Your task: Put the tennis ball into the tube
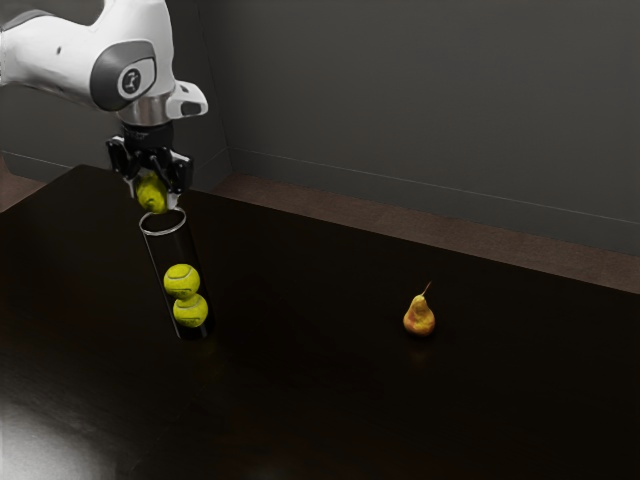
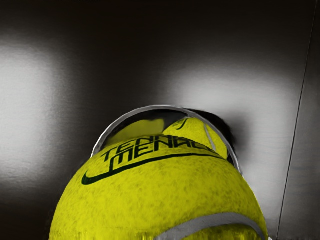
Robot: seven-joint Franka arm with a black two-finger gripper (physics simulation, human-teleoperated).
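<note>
Dark tabletop (image 1: 320,400), grey wall (image 1: 420,110) behind. Gripper (image 1: 153,197) clamped on tennis ball (image 1: 151,193), fingers ball-width apart, just above tube (image 1: 167,247). Two balls (image 1: 182,281) inside. Remaining, likely: align, lower, release.

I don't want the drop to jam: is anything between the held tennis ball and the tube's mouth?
Nothing visible stands between the tennis ball in the pincer and the open tube below. The two balls inside sit well below the rim.
</note>
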